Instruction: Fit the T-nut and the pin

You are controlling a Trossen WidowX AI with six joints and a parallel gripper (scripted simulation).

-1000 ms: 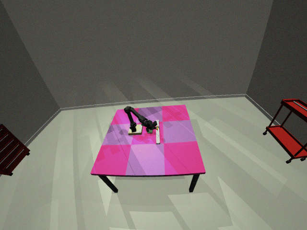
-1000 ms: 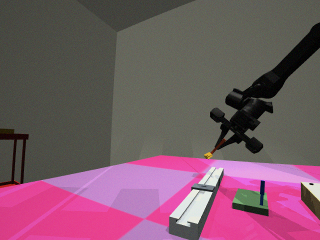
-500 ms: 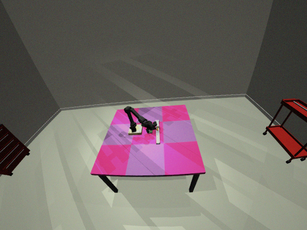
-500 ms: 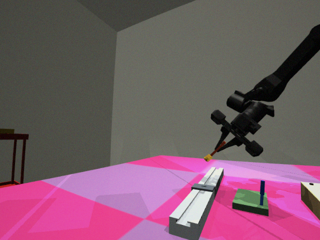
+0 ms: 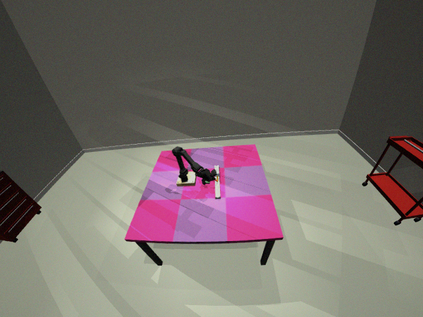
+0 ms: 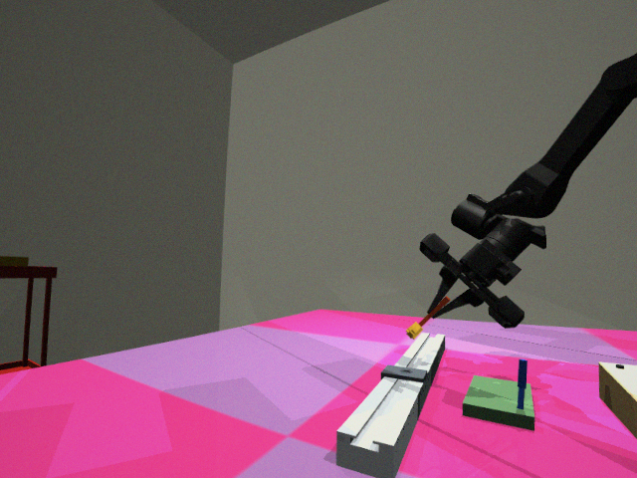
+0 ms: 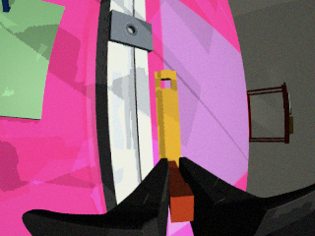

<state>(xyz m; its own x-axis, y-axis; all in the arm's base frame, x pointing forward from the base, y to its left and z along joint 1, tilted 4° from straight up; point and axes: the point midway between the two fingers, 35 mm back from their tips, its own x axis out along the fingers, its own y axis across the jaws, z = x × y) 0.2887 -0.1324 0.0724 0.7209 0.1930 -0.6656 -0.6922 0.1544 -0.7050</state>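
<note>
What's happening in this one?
The arm's fingers are shut on the orange handle of the brass T-nut, holding it tilted in the air by the aluminum rail. The nut isn't in the slot. The dark bracket sits across the rail, and the blue pin stands in the green tray.

black robot arm (image 6: 581, 138): cut off at 2 o'clock, exterior | dark-blue upright pin (image 7: 6, 6): cropped at 11 o'clock, wrist
</note>
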